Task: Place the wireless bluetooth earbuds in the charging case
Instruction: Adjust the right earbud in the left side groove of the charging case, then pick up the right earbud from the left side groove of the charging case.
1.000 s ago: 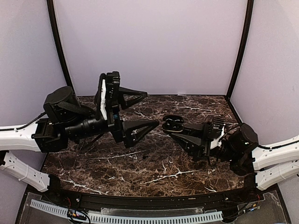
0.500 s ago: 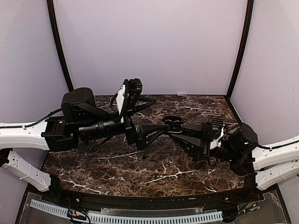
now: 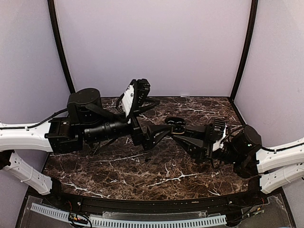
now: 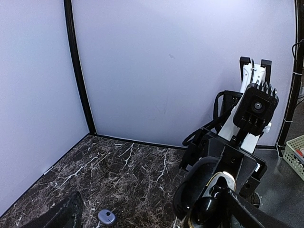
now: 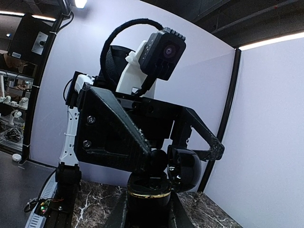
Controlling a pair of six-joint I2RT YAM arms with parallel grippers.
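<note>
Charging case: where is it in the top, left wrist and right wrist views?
Top external: charging case at the centre of the frame.
Left wrist: at the bottom edge, right of centre.
Right wrist: bottom centre, with its glossy lid to the right.
Shared landmark: the dark marble table lies under it in all three.
</note>
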